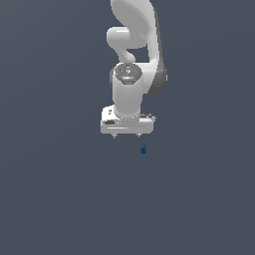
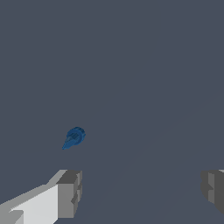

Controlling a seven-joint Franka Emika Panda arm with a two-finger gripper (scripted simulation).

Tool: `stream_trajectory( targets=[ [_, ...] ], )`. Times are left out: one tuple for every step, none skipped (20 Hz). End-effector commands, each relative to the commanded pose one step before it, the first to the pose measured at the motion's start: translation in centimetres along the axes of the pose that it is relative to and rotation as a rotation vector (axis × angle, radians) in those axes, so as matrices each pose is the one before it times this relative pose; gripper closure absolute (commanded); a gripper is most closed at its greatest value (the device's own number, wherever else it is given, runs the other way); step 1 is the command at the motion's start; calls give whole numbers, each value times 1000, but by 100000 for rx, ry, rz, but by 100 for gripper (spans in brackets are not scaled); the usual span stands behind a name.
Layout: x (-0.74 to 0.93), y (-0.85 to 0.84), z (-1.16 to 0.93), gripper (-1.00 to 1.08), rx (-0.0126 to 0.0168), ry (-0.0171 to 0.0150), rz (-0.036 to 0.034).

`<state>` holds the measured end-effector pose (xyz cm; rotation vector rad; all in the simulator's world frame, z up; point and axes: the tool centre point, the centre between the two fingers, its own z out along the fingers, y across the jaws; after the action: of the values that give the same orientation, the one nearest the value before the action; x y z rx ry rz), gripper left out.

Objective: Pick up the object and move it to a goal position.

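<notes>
**Scene record: white arm above small blue object**

Arm (image 1: 132, 60): white, jointed, reaching down from the top of the exterior view, wrist turned downward.

Pincer (image 1: 127, 135): white body with two short grey fingers (image 2: 69, 192) set wide apart, released, nothing between them. It hangs over the grey table (image 1: 50, 199).

Object (image 1: 143, 149): tiny, dark blue, elongated and knobbly, much smaller than the pincer. It lies on the table just below the pincer and toward the exterior view's right, close to the finger on that side but apart from it. In the wrist view, the object (image 2: 73, 138) sits outside the gap, near one finger, untouched.
</notes>
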<state>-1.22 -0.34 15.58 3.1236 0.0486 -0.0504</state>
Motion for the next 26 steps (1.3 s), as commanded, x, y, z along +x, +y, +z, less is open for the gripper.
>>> stream_trajectory(
  targets=[
    [0,1,0,-92,0,0,0],
    [-1,-24,9,-92,57,-37,-13],
    [-3,-67,32,-92,182,-115,-36],
    [-3,-109,58,-92,315,-200,-65],
    [-6,-151,75,-92,429,-272,-95],
    [-8,-187,94,-92,551,-349,-133],
    [-9,-185,89,-92,568,-360,-157],
    [-8,-136,63,-92,449,-287,-148],
    [-7,-87,37,-92,320,-207,-130],
    [-5,-41,15,-92,195,-131,-107],
    [-3,-1,-6,-92,60,-45,-62],
    [5,25,6,-92,0,0,0],
    [-1,-1,-12,-92,-134,91,84],
    [8,-39,38,-92,-66,69,170],
    [13,-92,75,-92,-30,66,258],
    [16,-133,106,-92,-16,74,344],
    [18,-163,131,-92,-20,94,432],
    [20,-190,153,-92,-35,119,511],
    [20,-215,174,-92,-49,144,591],
    [19,-241,195,-92,-59,168,671],
    [17,-270,218,-92,-64,189,746],
    [14,-301,241,-92,-63,207,823],
    [8,-332,265,-92,-61,227,907],
    [1,-363,289,-92,-61,247,985],
    [-8,-390,311,-92,-62,271,1069],
    [-19,-421,334,-92,-60,293,1148]
  ],
)
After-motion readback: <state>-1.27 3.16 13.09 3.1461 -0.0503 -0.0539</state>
